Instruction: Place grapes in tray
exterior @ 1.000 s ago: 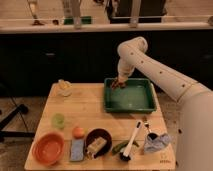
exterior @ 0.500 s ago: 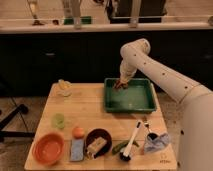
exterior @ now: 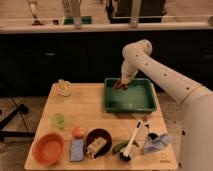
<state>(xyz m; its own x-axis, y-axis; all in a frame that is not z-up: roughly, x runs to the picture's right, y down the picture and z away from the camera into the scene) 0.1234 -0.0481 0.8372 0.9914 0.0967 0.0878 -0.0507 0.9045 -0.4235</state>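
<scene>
A white robot arm (exterior: 160, 70) reaches down from the right over a wooden tabletop (exterior: 92, 112), its end effector (exterior: 119, 85) held above the far-left corner of the green tray (exterior: 150, 105). A small dark reddish shape sits right at the fingertips, most likely the grapes (exterior: 118, 88), but it blends with the end effector; whether the fingers are spread or pinching the bunch cannot be told from this view. The tray sits toward the back right of the tabletop, and the rest of its floor shows bare green.

Along the front edge of the tabletop, from left to right, stand 1 orange bowl (exterior: 48, 148), a blue rectangular item (exterior: 77, 149), a black bowl (exterior: 97, 141) holding a pale object, a green vegetable (exterior: 118, 147), a white-handled brush (exterior: 131, 143) and a crumpled bluish bag (exterior: 158, 142). A round orange fruit (exterior: 78, 132) lies just behind the blue item, with a pale green item (exterior: 58, 120) to its left. A yellowish object (exterior: 63, 88) rests near the back-left corner.
</scene>
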